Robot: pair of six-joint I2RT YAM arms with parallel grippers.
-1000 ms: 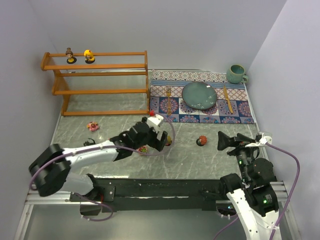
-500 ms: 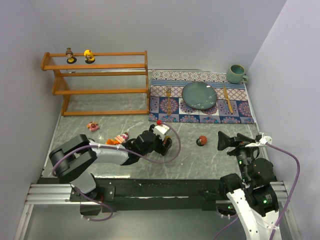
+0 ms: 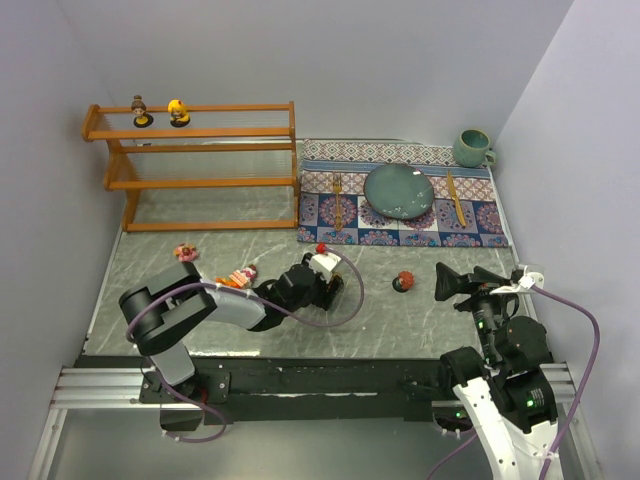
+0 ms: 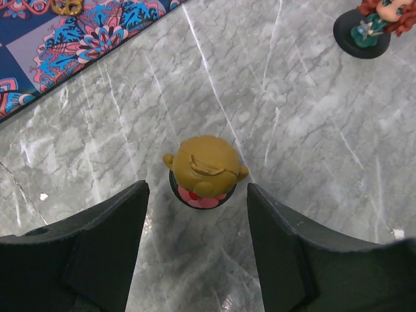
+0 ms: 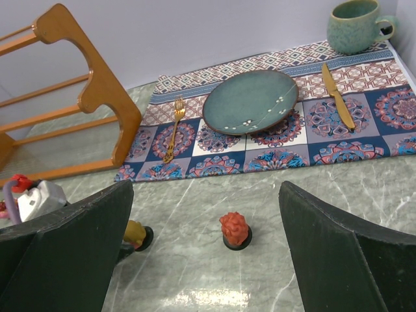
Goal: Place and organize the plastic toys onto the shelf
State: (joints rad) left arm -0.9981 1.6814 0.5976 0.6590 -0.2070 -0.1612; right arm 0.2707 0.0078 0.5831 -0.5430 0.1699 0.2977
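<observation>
Left gripper (image 4: pixel 196 190) is down low over the desk (image 3: pixel 380 322), half open, one finger on each side of the golden-haired doll (image 4: pixel 205 170). There is a sliver of marble showing either side, so nothing is gripped yet. That doll stands upright on its dark base mid-desk, just near of the patterned placemat (image 3: pixel 480 222). To its right, well apart, stands the red-haired doll (image 3: pixel 403 281). Over on the right, the right gripper (image 3: pixel 441 283) hangs above the desk with its fingers spread wide and holds nothing. At far left, the shelf (image 3: pixel 190 183) carries two dolls (image 3: pixel 142 111) side by side on its top tier. A pink toy (image 3: pixel 185 252) and an orange-and-pink toy (image 3: pixel 238 277) lie on the desk near of the shelf.
</observation>
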